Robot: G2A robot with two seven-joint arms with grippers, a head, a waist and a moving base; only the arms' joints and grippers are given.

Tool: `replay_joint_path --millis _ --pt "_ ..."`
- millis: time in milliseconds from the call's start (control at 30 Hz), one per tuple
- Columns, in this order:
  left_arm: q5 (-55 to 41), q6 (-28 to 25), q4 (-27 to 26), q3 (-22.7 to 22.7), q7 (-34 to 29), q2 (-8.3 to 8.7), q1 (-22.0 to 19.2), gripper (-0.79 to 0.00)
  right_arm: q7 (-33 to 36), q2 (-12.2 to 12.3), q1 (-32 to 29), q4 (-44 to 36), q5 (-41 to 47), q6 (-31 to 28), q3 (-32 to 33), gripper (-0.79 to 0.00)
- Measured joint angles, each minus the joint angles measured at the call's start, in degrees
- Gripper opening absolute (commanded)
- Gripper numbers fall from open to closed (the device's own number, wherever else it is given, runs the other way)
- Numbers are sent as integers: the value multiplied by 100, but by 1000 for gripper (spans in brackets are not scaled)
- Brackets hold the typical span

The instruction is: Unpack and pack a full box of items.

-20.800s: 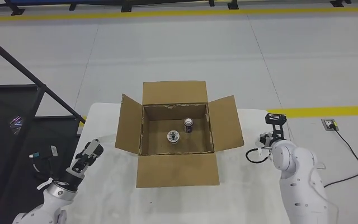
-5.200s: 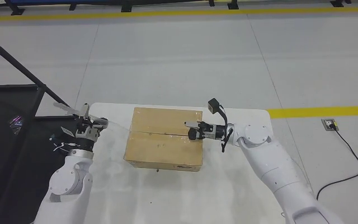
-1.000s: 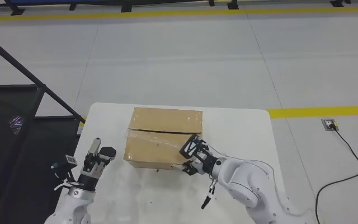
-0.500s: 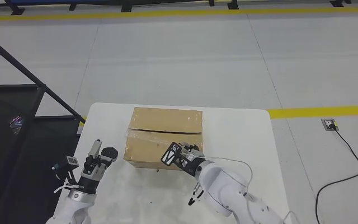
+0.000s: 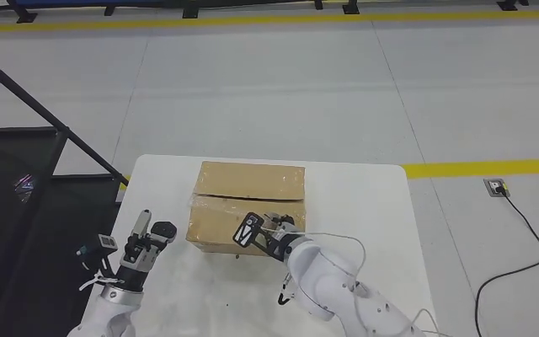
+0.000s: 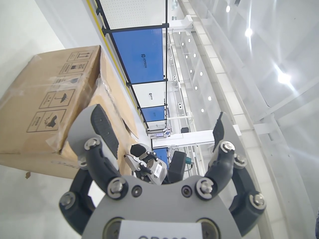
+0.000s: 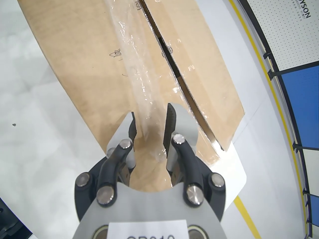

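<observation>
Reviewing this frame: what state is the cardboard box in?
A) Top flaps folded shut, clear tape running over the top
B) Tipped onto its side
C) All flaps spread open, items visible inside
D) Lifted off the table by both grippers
A: the cardboard box sits upright on the table with its top flaps folded down to a seam, and a strip of clear tape runs across the top.

Plain tan-brown cardboard box (image 5: 244,206) sitting on the white counter (image 5: 362,194), and there's the clear glossy tape strip (image 7: 135,75), glinting pale along the box top, with a small black pen scribble (image 7: 115,53) beside it. The side panel carries black outline handling symbols (image 6: 53,95). Left pincer (image 6: 159,120): silver-grey metal, black ribbed pads (image 6: 103,128). Right pincer (image 7: 151,115), the same silver and black. Pale grey floor (image 5: 253,67) beyond, crossed by a yellow line (image 5: 472,168).
</observation>
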Motion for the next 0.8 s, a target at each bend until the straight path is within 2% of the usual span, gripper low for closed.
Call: replay_joint_path --millis 467,600,800 --pt "-273 -10 12 -171 -153 15 46 0 342 -179 57 -364 -751 150 -42 -785" --pt "-352 -17 40 -193 -188 16 41 0 496 -286 128 -421 -1133 437 -160 -785" --pt "-501 63 58 -278 -289 30 -60 0 539 -314 156 -382 -1158 548 -174 -785"
